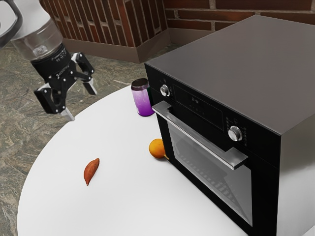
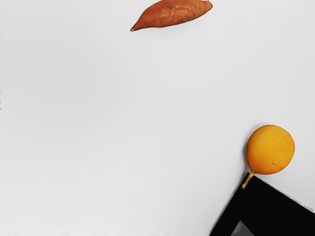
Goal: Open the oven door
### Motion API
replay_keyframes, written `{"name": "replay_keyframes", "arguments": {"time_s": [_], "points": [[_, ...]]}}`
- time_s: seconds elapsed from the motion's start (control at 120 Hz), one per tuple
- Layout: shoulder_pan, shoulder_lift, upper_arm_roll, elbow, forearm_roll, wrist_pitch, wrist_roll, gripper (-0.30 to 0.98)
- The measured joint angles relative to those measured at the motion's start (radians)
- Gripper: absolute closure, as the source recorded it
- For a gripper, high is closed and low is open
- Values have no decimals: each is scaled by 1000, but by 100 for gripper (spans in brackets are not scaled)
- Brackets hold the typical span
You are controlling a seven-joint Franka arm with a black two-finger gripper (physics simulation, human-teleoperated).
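Hanging in the air well apart from the oven (image 1: pixel 280 64), the gripper (image 1: pixel 81 103) is open, its two fingers spread with nothing between them. The oven door (image 1: pixel 211 169), with its long handle (image 1: pixel 197 135), is closed on the front of the oven, toward the exterior view's right on the white table (image 1: pixel 128 201). An orange fruit (image 1: pixel 157 148) lies just beside the oven, near a purple jar (image 1: pixel 142 101), and a sweet potato (image 1: pixel 91 171) lies farther out.

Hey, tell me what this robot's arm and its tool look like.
The arm is white with a dark curved strip, then a greyish rounded collar. The tool is black, with small pale lettering and two angular, jointed fingers ending in light grey tips.
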Motion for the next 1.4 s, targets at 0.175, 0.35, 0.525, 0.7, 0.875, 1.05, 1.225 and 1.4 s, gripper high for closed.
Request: {"name": "replay_keyframes", "arguments": {"time_s": [0.175,0.35,0.525,0.7,0.875,1.05,1.225,1.4], "points": [[-40,-243,2,-207,-3,16,-132,0],[-114,-602,-14,-398,32,-90,-232,0],[-259,-682,-94,-525,65,105,-305,0],[-274,-638,-188,-532,40,305,-339,0],[-266,-578,-284,-527,39,432,-327,0],[-246,-551,-332,-546,34,509,-314,0],[-194,-511,-368,-552,32,548,-281,0],[-149,-480,-425,-547,39,566,-234,0]]}}
